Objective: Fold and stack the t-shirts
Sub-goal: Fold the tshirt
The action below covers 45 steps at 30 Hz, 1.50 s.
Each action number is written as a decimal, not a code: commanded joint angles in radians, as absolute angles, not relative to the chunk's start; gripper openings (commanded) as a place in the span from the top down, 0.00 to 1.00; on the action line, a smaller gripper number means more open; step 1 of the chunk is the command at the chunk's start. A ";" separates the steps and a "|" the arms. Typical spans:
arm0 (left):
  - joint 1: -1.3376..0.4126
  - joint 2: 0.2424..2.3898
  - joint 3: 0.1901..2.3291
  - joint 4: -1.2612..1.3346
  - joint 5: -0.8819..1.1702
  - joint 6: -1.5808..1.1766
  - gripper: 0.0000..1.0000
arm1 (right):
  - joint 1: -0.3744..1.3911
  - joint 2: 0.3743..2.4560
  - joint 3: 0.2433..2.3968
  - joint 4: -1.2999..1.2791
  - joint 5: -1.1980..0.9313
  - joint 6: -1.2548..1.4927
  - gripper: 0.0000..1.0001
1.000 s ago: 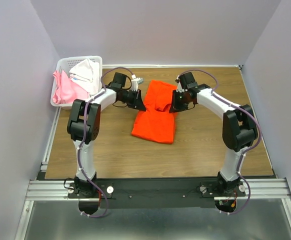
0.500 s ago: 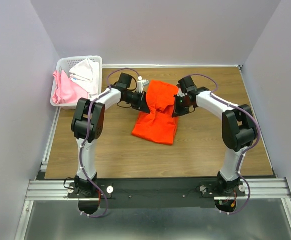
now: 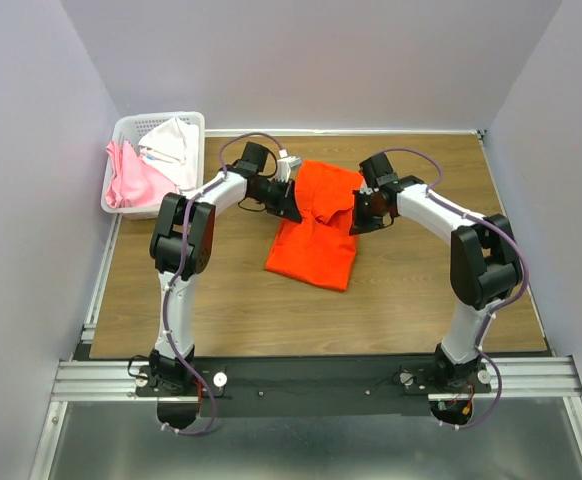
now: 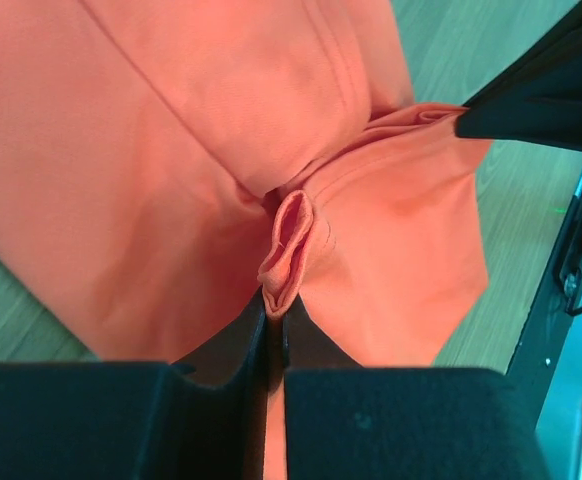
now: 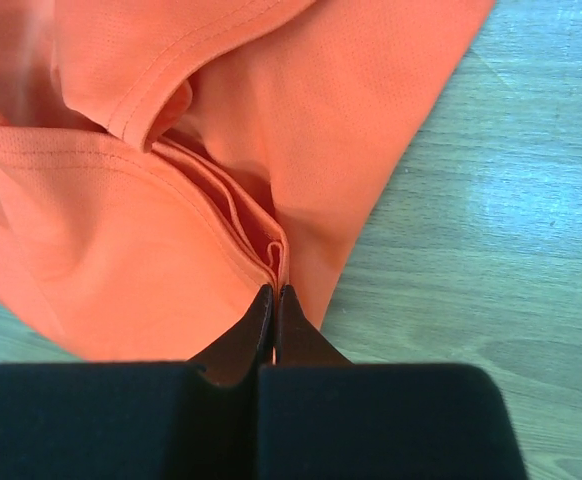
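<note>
Two pinches — our left gripper and right gripper each squeeze a side edge of the orange t-shirt; we think it's soft, light, floppy.

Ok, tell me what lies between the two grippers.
The bright orange cloth t-shirt fills the gap. The left gripper and right gripper each pinch one side of it, as the top external view shows.
</note>
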<state>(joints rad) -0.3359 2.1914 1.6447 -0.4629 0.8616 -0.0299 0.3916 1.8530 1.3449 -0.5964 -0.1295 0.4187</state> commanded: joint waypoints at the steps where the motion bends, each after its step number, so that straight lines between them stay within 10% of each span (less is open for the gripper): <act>1: -0.337 2.209 1.638 -0.468 0.792 -0.063 0.96 | 0.396 1.853 1.339 -0.618 -0.091 0.420 1.00; 8: -0.334 2.230 1.687 -0.469 0.738 -0.118 0.79 | 0.394 1.907 1.368 -0.618 -0.081 0.402 0.91; 12: -0.333 2.226 1.752 -0.520 0.684 -0.115 0.53 | 0.394 1.910 1.400 -0.618 -0.090 0.394 0.49; 18: -0.331 2.139 1.752 -0.574 0.617 -0.120 0.34 | 0.394 1.842 1.347 -0.621 -0.127 0.414 0.31; 33: -0.331 1.812 1.186 -0.476 0.469 -0.187 0.23 | 0.520 1.637 1.022 -0.560 -0.222 0.560 0.27; 45: -0.331 1.833 1.120 -0.434 0.476 -0.189 0.21 | 0.561 1.658 0.954 -0.494 -0.202 0.649 0.30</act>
